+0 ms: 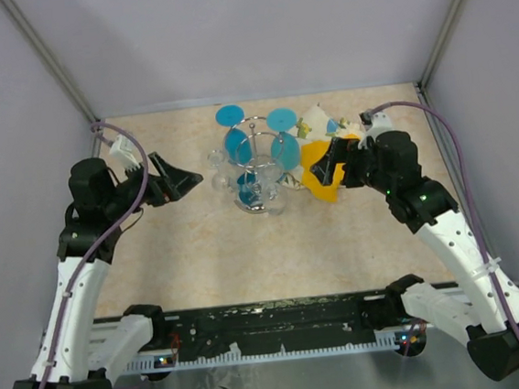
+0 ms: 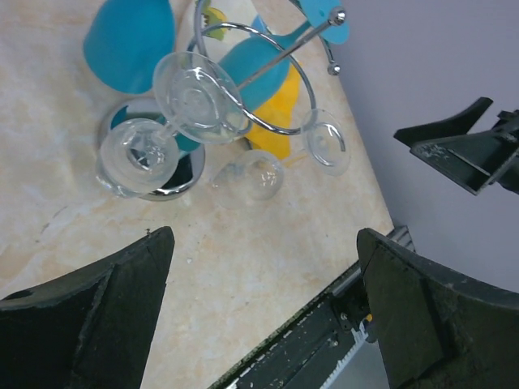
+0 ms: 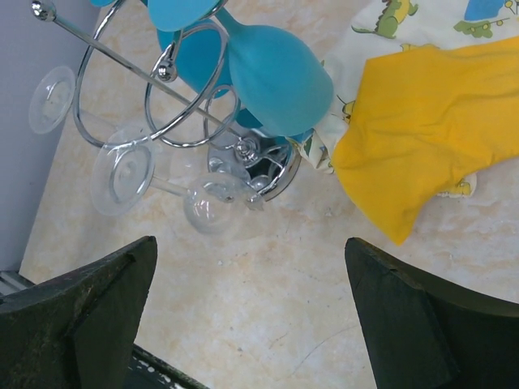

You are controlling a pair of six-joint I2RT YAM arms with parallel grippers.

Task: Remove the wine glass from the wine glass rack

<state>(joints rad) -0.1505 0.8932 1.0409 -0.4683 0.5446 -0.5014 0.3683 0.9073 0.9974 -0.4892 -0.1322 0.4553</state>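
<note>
Left claw: your left gripper (image 2: 263,235) is spread wide with nothing between its fingers. It hovers just left of the rack, facing it.
Right claw: your right gripper (image 3: 250,241) is also spread wide and empty. It hangs over the near edge of the yellow cloth (image 3: 422,121).
Rack: the wine glass rack (image 3: 269,174) stands upright on the table (image 1: 201,255), between your two grippers.
Task glass: the clear wine glass (image 2: 199,97) hangs upside down, its foot caught in a wire loop on the left-gripper side and its bowl down by the round base. Neither gripper touches it.
Other glasses: more clear glasses and several blue wine glasses (image 3: 276,77) hang from the other loops.
Cloths: the yellow cloth lies on a patterned cloth (image 3: 405,24), just right of the rack's base.
</note>
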